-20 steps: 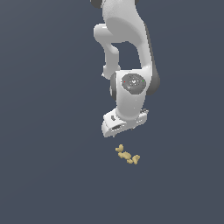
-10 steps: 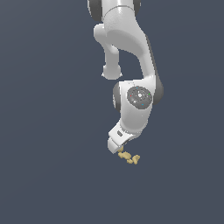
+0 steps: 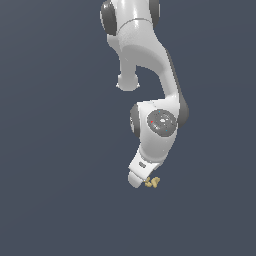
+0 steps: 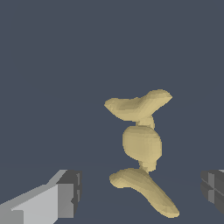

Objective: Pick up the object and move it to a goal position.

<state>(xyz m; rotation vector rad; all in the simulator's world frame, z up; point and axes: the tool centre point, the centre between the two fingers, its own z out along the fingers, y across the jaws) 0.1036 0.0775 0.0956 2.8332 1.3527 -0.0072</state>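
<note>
Hand (image 4: 140,188) spread wide around the object (image 4: 141,144); closing on its knobby lobes could squirt it sideways, I judge.

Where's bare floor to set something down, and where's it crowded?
Bare floor all around in the exterior view, widest toward its left. Crowded only where the claw sits at the object, which lies between the open fingers in the wrist view.

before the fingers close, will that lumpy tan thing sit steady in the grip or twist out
The object looks rigid but irregular: three lobes joined by thin necks, so flat pads may meet it at few points and let it pivot. Its matte surface suggests modest slip. The end effector stands open around it.
</note>
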